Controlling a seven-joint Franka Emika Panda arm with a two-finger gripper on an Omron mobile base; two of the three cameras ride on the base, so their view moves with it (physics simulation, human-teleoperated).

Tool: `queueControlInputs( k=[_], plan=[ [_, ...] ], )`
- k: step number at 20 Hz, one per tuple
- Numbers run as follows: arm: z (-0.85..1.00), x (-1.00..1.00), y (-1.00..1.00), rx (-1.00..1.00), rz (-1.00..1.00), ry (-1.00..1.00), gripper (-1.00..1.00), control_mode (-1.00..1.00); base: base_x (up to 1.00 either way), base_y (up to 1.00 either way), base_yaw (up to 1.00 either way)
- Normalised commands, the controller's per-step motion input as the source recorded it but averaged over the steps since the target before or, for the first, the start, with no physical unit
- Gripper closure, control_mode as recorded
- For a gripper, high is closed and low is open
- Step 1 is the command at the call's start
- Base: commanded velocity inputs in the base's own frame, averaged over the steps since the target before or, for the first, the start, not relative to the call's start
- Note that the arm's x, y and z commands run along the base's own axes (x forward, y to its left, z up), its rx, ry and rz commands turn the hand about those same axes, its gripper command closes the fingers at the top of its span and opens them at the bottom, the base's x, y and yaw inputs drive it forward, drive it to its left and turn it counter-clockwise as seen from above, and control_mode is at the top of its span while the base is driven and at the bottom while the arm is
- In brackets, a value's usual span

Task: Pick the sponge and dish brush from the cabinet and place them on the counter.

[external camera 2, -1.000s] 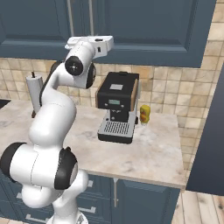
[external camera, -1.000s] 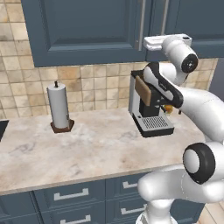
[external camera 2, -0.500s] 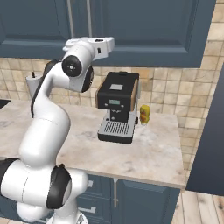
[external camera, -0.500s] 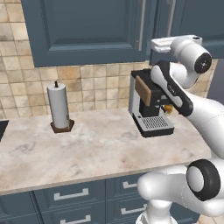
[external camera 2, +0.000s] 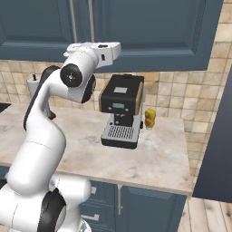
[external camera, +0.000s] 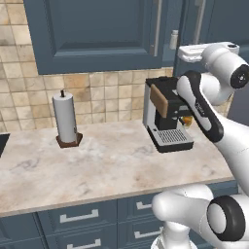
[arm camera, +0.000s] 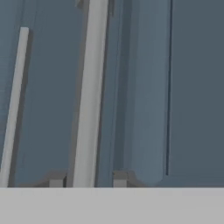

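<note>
The gripper (arm camera: 87, 180) faces the cabinet (external camera: 97, 34), its fingertips (arm camera: 56, 181) slightly spread, one on each side of the silver bar handle (arm camera: 89, 87) and not pinching it. Doing this step well likely means centring the bar between the jaws, closing firmly, then pulling along the door's arc; the sponge and dish brush are presumably inside the partly open cabinet

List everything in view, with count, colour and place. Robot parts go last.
cabinet: one, dark blue-grey, on the wall above the counter, right door partly open
bar handles: two, silver, upright on the cabinet doors
counter: one, beige marble
coffee machine: one, black with a tan side, at the back of the counter
paper towel roll: one, white on a brown base, on the counter by the wall
small item: one, yellow, right of the coffee machine
drawers: blue, under the counter
gripper: one, fingertips either side of a bar handle
</note>
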Motion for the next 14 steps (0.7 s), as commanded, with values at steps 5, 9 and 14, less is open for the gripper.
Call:
queueControlInputs(
  k=[5,9,14],
  plan=[
    [0.1,-0.54,-0.58,0.0,-0.01,0.01,1.0,-1.0,0.0,0.0,0.0],
    [0.07,-0.5,-0.59,0.0,0.0,0.03,1.0,-1.0,0.0,0.0,0.0],
    [0.06,-0.48,-0.58,0.0,0.0,0.03,1.0,-1.0,0.0,0.0,0.0]
  ],
)
